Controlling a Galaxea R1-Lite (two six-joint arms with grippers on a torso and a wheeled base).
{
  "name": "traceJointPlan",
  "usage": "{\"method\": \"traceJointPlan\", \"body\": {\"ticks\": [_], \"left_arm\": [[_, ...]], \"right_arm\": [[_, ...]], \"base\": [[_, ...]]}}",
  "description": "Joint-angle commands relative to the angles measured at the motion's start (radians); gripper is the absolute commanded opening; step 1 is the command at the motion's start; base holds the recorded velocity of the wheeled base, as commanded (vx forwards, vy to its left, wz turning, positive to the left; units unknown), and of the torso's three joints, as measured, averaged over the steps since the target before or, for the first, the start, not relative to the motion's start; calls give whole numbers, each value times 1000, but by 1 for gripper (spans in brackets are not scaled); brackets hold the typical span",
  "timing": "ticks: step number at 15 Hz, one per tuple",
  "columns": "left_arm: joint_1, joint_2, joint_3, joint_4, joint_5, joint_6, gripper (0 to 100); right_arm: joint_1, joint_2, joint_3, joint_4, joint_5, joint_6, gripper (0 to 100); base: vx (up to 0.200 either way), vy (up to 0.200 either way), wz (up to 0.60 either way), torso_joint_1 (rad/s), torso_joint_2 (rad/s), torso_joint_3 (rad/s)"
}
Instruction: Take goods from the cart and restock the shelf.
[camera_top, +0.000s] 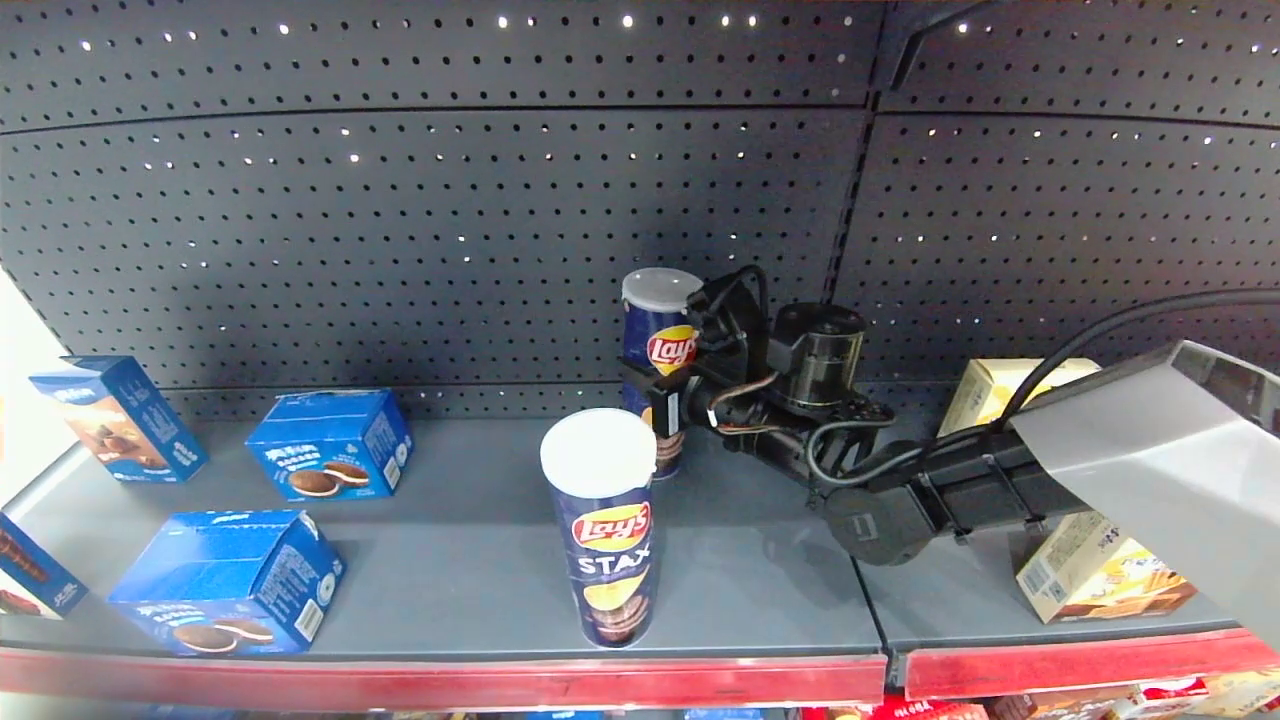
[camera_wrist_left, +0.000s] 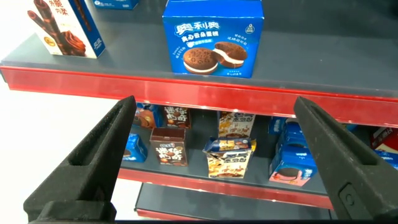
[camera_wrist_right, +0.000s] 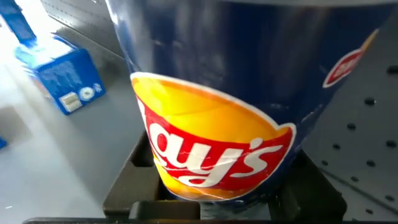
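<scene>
Gripping a dark blue, white-lidded cardboard chip can (camera_top: 657, 330) at mid-body, the right gripper (camera_top: 668, 398) has its black fingers shut against the can wall; the right wrist view shows the label pressed between them.

Reference landmark: a second dark blue chip can (camera_top: 610, 530) of the same kind, standing upright near the red front strip (camera_top: 450, 680) of the grey metal shelf board (camera_top: 470, 570).

- Held chip can: directly behind the second chip can and slightly toward the right arm's side, close to the perforated back panel, apart from the landmark.
- Long axis: vertical, parallel to the landmark's axis. No tilt is visible.
- Base: level with the shelf board as seen from the head view. Whether its weight rests on the board cannot be determined.
- Right arm: enters from the right of the landmark, with the wrist running roughly horizontal above the board. The can lies at the claw's far end, so the retreat path runs back toward the arm's own side, past the yellow cardboard carton (camera_top: 1095, 575).

The left gripper (camera_wrist_left: 214, 102) is spread wide and holds nothing. It sits outside the shelf, below the red front strip and well to the left of the landmark, facing a blue biscuit box (camera_wrist_left: 213, 37).

Assessment: the right arm is the nearer arm. Release depends on the base being seated flat.
</scene>
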Motion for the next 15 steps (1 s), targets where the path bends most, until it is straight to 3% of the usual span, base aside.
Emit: {"method": "traceJointPlan", "body": {"ticks": [1, 15], "left_arm": [[1, 2, 0, 0, 0, 0, 100], [1, 2, 0, 0, 0, 0, 100]], "right_arm": [[5, 8, -3, 0, -5, -1, 0], [19, 86, -58, -6, -12, -37, 0]], "base": [[0, 0, 0, 0, 0, 0], [0, 0, 0, 0, 0, 0]]}}
